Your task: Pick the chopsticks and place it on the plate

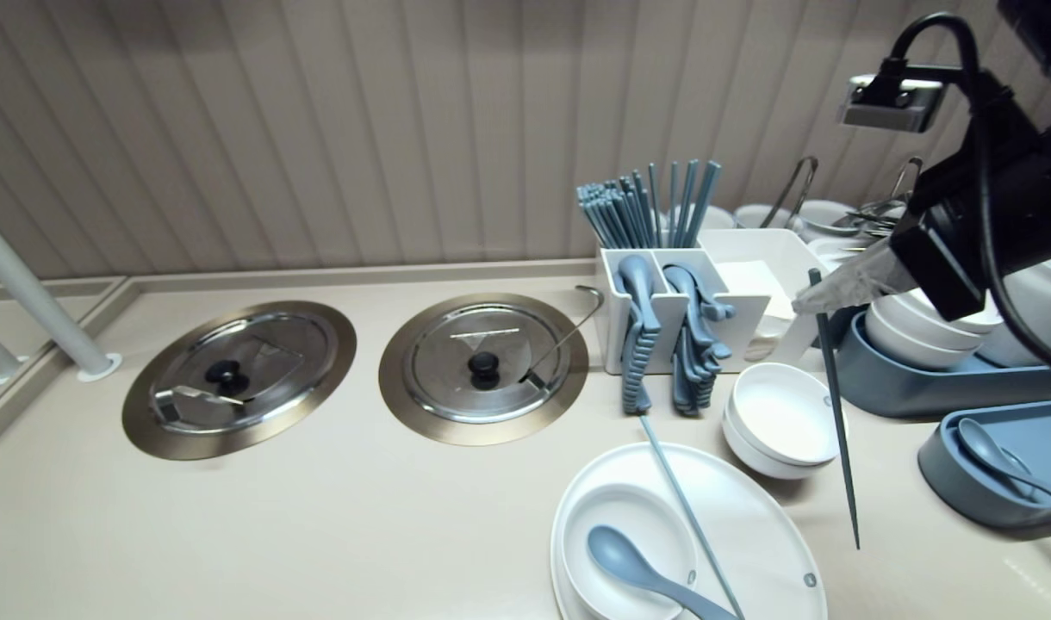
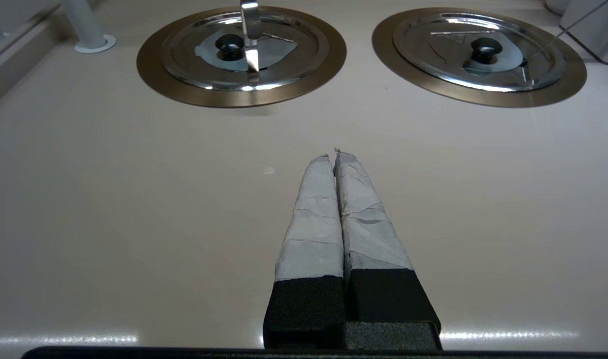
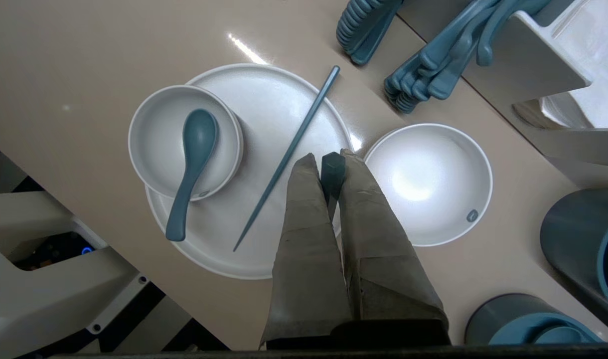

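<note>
My right gripper (image 1: 814, 300) (image 3: 330, 162) is shut on the thick end of a dark blue chopstick (image 1: 836, 413) (image 3: 332, 172), which hangs nearly upright above the counter between the white plate (image 1: 754, 517) and a stack of white bowls (image 1: 780, 418). A second chopstick (image 1: 689, 512) (image 3: 286, 157) lies across the plate (image 3: 284, 99). A small white bowl (image 1: 603, 525) (image 3: 154, 134) on the plate holds a blue spoon (image 1: 642, 573) (image 3: 189, 169). My left gripper (image 2: 334, 157) is shut and empty, low over bare counter, far from the dishes.
A white caddy (image 1: 655, 331) holds chopsticks, spoons and napkins. Two round steel lids (image 1: 482, 366) (image 1: 237, 375) are set in the counter. Blue trays (image 1: 999, 465) with bowls and a spoon stand at the right. A white post (image 1: 39, 301) rises at far left.
</note>
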{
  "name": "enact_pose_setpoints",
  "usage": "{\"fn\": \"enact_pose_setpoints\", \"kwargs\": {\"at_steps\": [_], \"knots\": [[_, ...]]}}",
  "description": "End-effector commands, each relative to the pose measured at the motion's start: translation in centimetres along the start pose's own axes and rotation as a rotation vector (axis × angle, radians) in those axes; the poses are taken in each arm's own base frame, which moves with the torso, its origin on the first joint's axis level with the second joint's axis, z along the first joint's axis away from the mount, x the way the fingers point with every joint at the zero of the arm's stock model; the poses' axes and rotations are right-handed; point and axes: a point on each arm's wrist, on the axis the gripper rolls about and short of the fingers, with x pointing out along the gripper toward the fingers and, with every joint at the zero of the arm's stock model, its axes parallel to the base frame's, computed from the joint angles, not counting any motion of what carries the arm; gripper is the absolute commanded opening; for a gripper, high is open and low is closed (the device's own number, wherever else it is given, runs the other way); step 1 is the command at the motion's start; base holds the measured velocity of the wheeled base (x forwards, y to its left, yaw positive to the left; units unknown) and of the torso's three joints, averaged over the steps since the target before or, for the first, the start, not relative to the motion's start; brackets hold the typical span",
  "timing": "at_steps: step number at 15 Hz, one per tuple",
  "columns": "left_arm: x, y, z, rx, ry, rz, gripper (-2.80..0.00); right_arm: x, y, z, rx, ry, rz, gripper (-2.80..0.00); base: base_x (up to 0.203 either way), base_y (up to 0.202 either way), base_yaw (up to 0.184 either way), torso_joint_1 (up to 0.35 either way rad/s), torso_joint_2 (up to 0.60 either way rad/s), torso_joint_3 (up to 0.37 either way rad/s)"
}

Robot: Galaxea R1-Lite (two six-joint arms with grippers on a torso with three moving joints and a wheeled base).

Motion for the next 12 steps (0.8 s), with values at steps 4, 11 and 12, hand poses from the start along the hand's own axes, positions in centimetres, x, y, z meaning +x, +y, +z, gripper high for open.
{"fn": "enact_pose_setpoints", "kwargs": {"at_steps": [4,11,12], "knots": [[0.0,0.0,-0.2,-0.001,0.006,0.0,-2.8,6.1,1.5,0.3,-0.044,0.238,0.052,-2.8,0.0,0.0,0.0,0.0,0.0,0.0],[0.0,0.0,-0.2,0.001,0.006,0.0,-2.8,10.1,2.3,0.4,-0.05,0.338,0.102,-2.8,0.0,0.0,0.0,0.0,0.0,0.0],[0.0,0.0,-0.2,-0.001,0.006,0.0,-2.8,10.7,2.3,0.4,-0.036,0.354,0.105,-2.8,0.0,0.0,0.0,0.0,0.0,0.0]]}}
